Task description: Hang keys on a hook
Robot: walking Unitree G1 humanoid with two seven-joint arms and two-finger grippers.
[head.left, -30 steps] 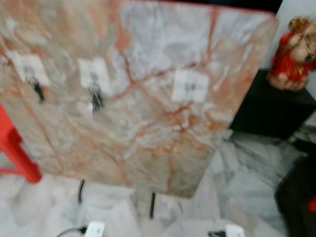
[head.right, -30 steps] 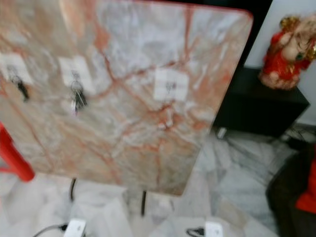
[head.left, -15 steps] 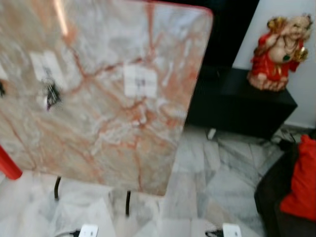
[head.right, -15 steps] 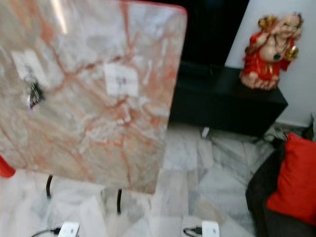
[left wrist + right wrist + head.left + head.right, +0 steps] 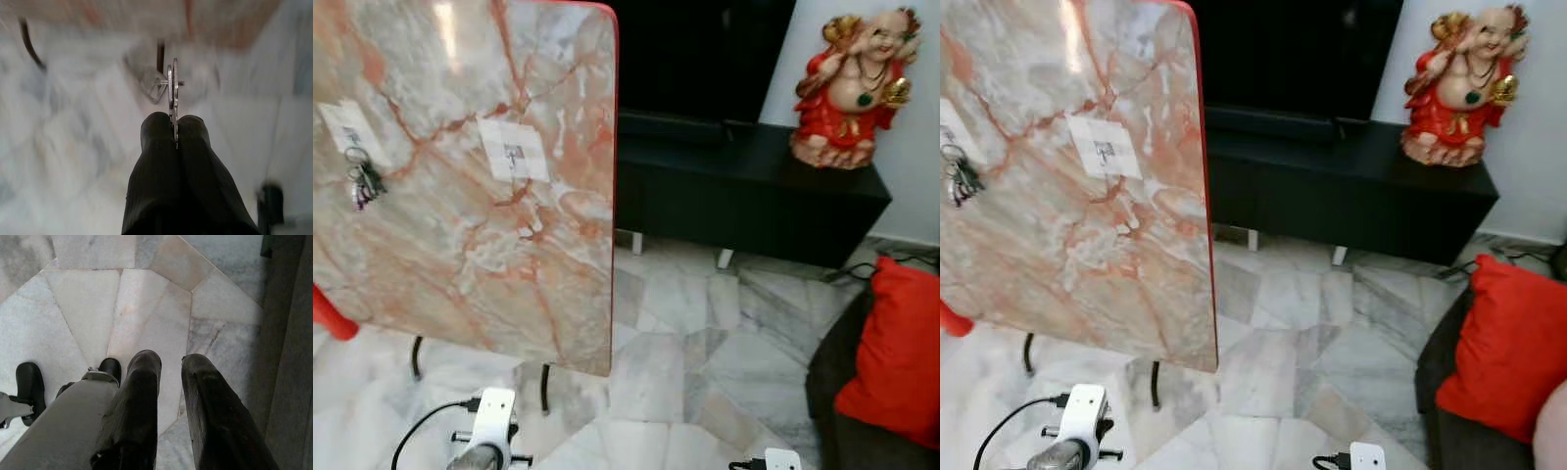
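A marble board (image 5: pixel 489 255) with a red rim stands upright on the left. Two of the three white hook pads stuck on it are in view. The hook (image 5: pixel 514 154) nearer the board's right edge is bare. A bunch of keys (image 5: pixel 362 183) hangs from the other hook at the far left. In the left wrist view my left gripper (image 5: pixel 174 123) is shut on the blade of a key, with the metal key ring (image 5: pixel 172 90) beyond the fingertips, held low over the floor near the board's black legs. My right gripper (image 5: pixel 171 363) hangs open over the marble floor, with nothing between its fingers.
A low black cabinet (image 5: pixel 754 201) runs along the back wall, with a red and gold statue (image 5: pixel 847 83) on its right end. A red cushion (image 5: pixel 896 352) lies on a dark sofa at the right. A red stool leg (image 5: pixel 328 318) shows left of the board.
The camera has swung to the right, so the board now sits further left in view and its leftmost hook is out of frame. The cabinet, statue and cushion have come further into view.
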